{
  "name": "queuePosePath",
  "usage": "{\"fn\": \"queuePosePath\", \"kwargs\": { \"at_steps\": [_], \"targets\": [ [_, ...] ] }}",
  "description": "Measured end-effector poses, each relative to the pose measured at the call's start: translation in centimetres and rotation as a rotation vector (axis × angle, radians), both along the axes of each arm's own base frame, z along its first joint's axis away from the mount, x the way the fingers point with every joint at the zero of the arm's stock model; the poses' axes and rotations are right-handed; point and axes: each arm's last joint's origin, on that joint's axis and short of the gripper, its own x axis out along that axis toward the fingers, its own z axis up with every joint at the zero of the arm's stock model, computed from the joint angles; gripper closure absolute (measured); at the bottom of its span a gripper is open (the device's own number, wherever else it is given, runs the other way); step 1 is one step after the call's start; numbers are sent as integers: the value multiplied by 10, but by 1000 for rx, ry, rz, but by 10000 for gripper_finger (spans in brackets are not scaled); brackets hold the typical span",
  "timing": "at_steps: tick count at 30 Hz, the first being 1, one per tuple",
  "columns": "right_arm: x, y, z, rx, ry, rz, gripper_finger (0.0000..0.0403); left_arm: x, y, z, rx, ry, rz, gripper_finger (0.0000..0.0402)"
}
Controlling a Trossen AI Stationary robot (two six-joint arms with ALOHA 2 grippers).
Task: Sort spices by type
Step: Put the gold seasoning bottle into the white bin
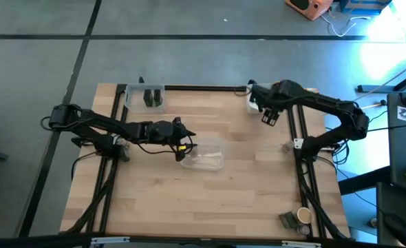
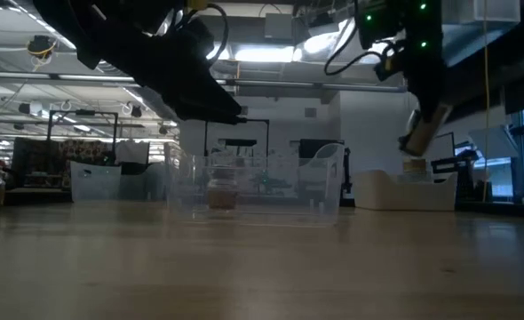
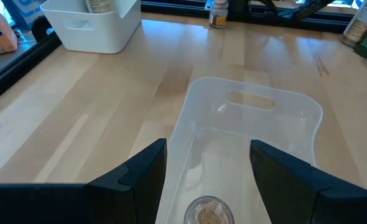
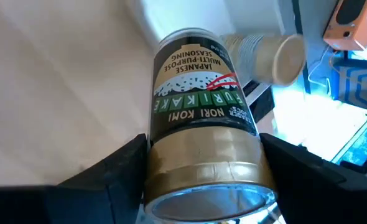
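My right gripper is shut on a furikake spice jar with a gold lid, near the table's far right. It hangs above a white tray. A tan cylinder shows beyond the jar. My left gripper is open over a clear plastic tray at mid-table. A small jar with a pale top stands on this tray's floor, below and between the fingers. Dark jars stand in a second clear tray at the far edge. My right gripper pinches the furikake jar at its gold lid end between the two fingers, one on each side. The fingers come from above. The jar is lifted clear and hangs tilted below the gripper, over the white tray.
A white bin with a jar in it and a small lone jar sit toward the table's right far side. Two containers stand at the near right corner. Bare wood lies across the near half of the table.
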Motion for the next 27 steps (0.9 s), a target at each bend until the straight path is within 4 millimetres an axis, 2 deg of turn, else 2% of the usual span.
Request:
{"fn": "queuePosePath", "kwargs": {
  "at_steps": [8, 14, 22, 27],
  "targets": [
    [-10, -45, 1, -51, -105, -60, 124, 0, 0, 0, 4, 0, -2, 188],
    [-16, -71, -1, -22, -220, -119, 124, 0, 0, 0, 18, 0, -9, 188],
    [-11, -100, -36, 86, -129, -174, 123, 0, 0, 0, 17, -2, -9, 188],
    [-4, -111, -58, 132, -56, -185, 118, 0, 0, 1, 21, -2, -10, 188]
  ]
}}
